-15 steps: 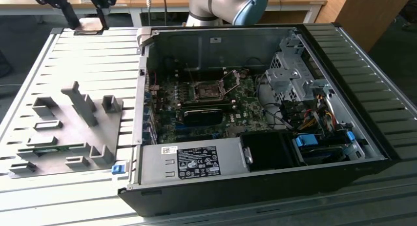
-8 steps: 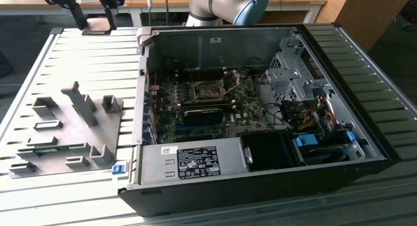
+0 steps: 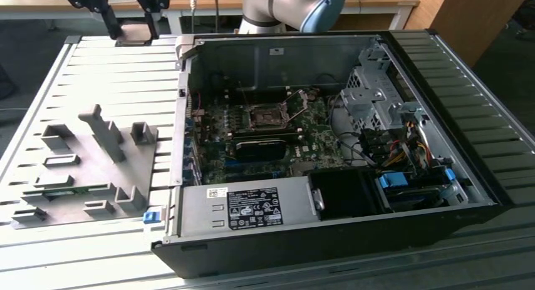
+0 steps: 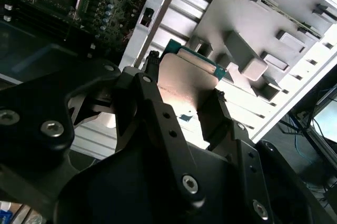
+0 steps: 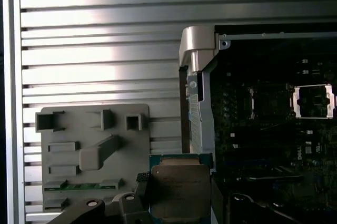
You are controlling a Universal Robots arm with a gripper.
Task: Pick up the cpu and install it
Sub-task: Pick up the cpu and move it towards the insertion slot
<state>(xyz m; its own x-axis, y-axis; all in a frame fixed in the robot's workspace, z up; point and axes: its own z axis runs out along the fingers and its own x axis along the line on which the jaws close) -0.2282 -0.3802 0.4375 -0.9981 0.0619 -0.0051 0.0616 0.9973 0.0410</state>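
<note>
Closest to the lens in both wrist views is the black body of the claw. Its two fingers are pinching the cpu by two opposite edges. In the first wrist view the same hold shows, with the metal top of the cpu turned to the camera. In the exterior view the claw hangs at about eleven o'clock from the open computer case. It is well apart from the socket on the motherboard.

We judge that the main danger is a tilted or turned chip. The hold is only on thin edges, so the chip may slip, and a crooked landing could bend the contacts of the socket. The wall of the case also stands between the claw and the socket, so a low path could knock the chip against it.

The desk is of bright ribbed aluminium. A grey fixture plate lies on it at nine o'clock from the case. Behind, at twelve o'clock, we see the arm and some pale wooden furniture
</note>
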